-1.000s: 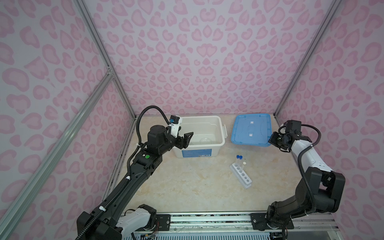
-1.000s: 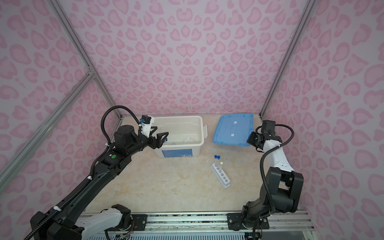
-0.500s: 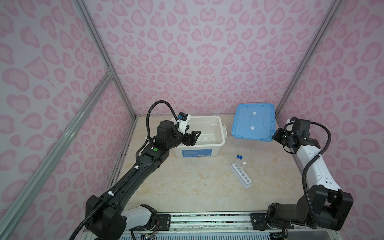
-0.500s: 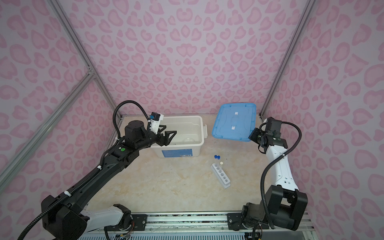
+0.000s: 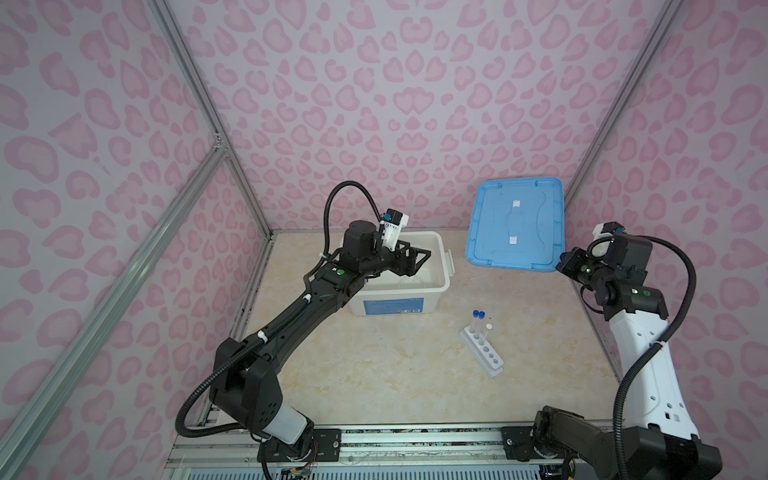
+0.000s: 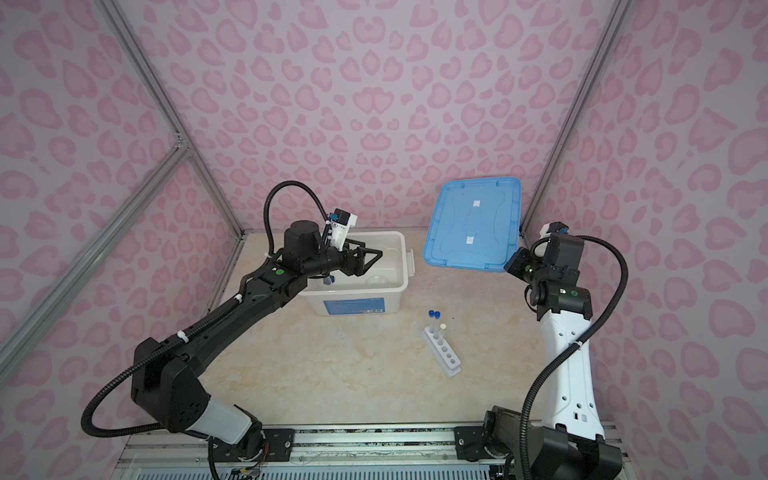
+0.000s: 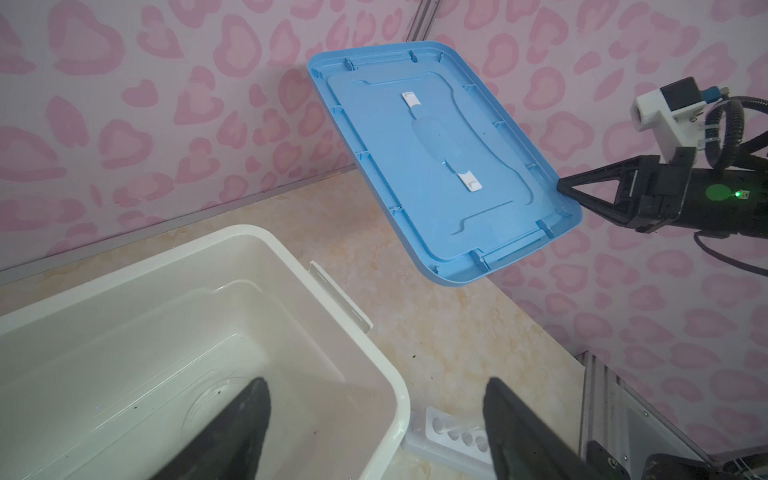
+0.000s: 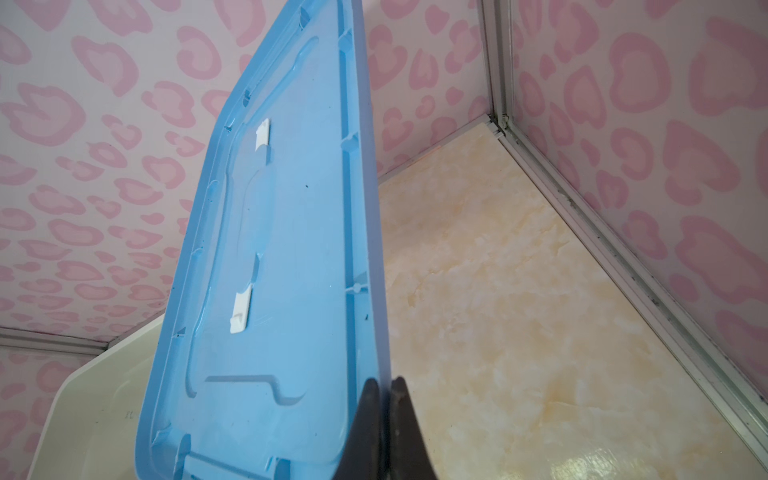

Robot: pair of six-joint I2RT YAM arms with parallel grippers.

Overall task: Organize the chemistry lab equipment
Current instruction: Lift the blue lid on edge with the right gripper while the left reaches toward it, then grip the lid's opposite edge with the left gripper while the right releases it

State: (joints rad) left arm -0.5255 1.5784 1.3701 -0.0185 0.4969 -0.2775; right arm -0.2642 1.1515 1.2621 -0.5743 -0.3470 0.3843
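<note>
The white rack (image 5: 487, 358) (image 6: 446, 358) stands on the table right of centre, holding two blue-capped test tubes (image 5: 478, 321) and a pale-capped one (image 5: 488, 330). A clear round dish (image 5: 411, 283) (image 6: 376, 281) lies inside the white bin (image 5: 394, 306) (image 6: 353, 306), with a small blue-based cylinder (image 6: 328, 281) beside it. My left gripper (image 5: 420, 259) (image 7: 374, 386) hovers open and empty over the bin's interior. My right gripper (image 5: 564, 261) (image 8: 385, 380) is shut on the corner edge of the blue lid (image 5: 515, 224) (image 8: 270, 249), holding it tilted in the air at the back right.
Patterned pink walls with metal frame posts (image 5: 611, 120) enclose the table on three sides. The lid hangs close to the back right corner. The rack (image 7: 453, 436) lies in front and to the right of the bin's near right corner (image 7: 399, 395). Bare table lies in front of the bin.
The right gripper has lifted the blue lid off the table and tilted it up. The left gripper has swung right, from the bin's left rim to over its interior.
</note>
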